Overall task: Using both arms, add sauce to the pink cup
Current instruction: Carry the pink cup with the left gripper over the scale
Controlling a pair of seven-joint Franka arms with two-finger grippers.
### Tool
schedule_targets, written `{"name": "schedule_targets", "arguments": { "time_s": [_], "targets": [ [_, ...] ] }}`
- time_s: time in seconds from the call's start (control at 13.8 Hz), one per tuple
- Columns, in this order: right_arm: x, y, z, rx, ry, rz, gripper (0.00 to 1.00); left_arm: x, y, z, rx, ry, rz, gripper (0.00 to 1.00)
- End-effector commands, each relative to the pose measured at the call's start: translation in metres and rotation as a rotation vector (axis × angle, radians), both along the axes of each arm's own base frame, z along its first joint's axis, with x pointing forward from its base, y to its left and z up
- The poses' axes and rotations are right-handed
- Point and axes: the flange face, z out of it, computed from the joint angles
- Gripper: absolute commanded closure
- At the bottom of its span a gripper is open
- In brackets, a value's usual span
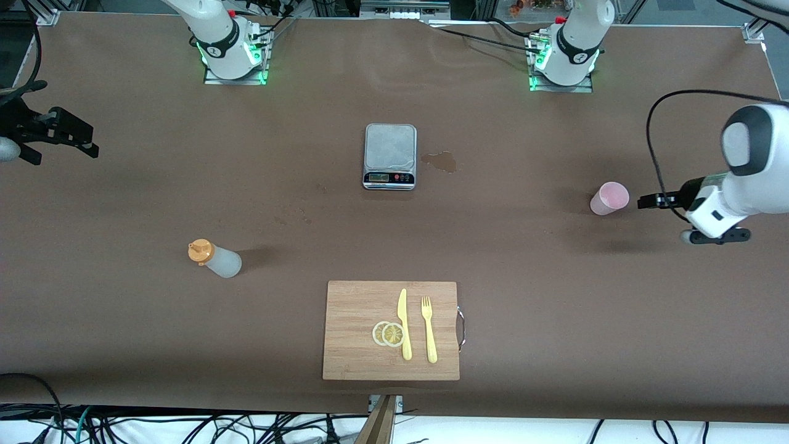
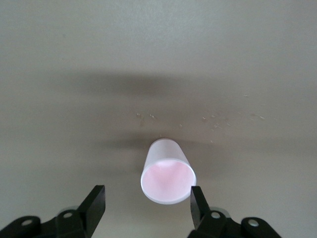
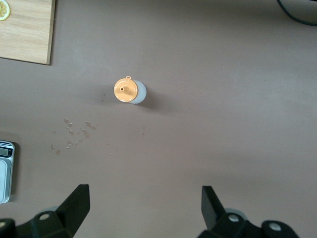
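The pink cup (image 1: 609, 198) stands upright toward the left arm's end of the table. My left gripper (image 1: 645, 201) is above it and open. In the left wrist view the cup (image 2: 168, 172) has its rim between the fingers, close to one fingertip (image 2: 197, 200), with a wide gap to the other; the left gripper (image 2: 146, 199) holds nothing. The sauce (image 1: 214, 258), a whitish bottle with an orange cap, stands toward the right arm's end. My right gripper (image 1: 69, 133) hangs open and empty at that table end. The right wrist view shows the sauce (image 3: 130, 91) well ahead of the open right gripper (image 3: 145, 203).
A grey kitchen scale (image 1: 390, 155) sits mid-table with a wet stain (image 1: 440, 161) beside it. Nearer the front camera lies a wooden cutting board (image 1: 354, 308) bearing a yellow knife (image 1: 404, 324), a yellow fork (image 1: 429, 330) and lemon slices (image 1: 388, 333).
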Motion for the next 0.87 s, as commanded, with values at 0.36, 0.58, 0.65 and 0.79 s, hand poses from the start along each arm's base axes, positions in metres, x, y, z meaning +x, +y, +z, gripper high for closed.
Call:
{"name": "schedule_targets", "arguments": {
  "time_s": [0.36,0.58,0.65,0.79],
  "targets": [
    [-0.002,0.002,0.002,-0.011,-0.006,0.019,0.0,-0.05,0.021,-0.056,-0.048,-0.07,-0.073,0.36],
    [-0.002,0.004,0.002,-0.011,-0.006,0.024,0.0,-0.054,0.012,-0.061,-0.072,-0.063,-0.078,0.37],
    [-0.002,0.005,0.002,-0.011,-0.006,0.025,0.0,-0.053,0.004,-0.062,-0.082,-0.064,-0.084,0.38],
    [-0.003,0.007,0.001,-0.011,0.0,0.028,0.0,-0.056,0.008,-0.076,-0.094,-0.041,-0.09,0.53]
  ]
}}
